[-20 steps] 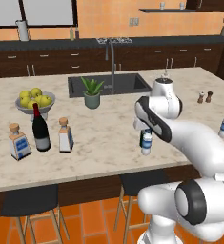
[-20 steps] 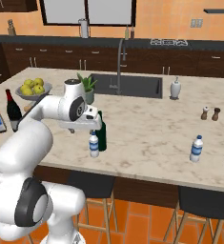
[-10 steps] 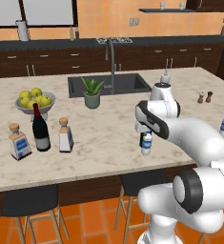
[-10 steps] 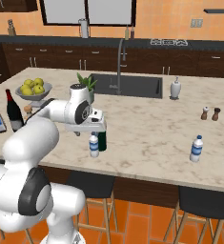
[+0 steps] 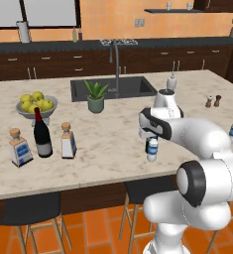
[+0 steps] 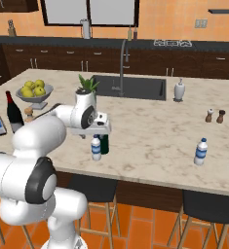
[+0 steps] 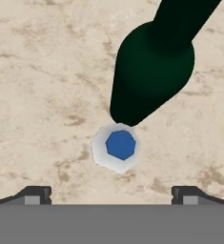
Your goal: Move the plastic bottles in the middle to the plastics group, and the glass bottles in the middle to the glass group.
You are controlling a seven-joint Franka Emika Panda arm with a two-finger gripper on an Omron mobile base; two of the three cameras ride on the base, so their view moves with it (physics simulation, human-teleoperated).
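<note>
Water bottle (image 7: 120, 146) stands upright, cap up, beneath the wide-open, empty gripper (image 7: 111, 194).

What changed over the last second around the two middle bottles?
The gripper has come down closer over the small water bottle, jaws open, nothing taken hold of. The water bottle and the green bottle beside it stayed put on the counter.
</note>
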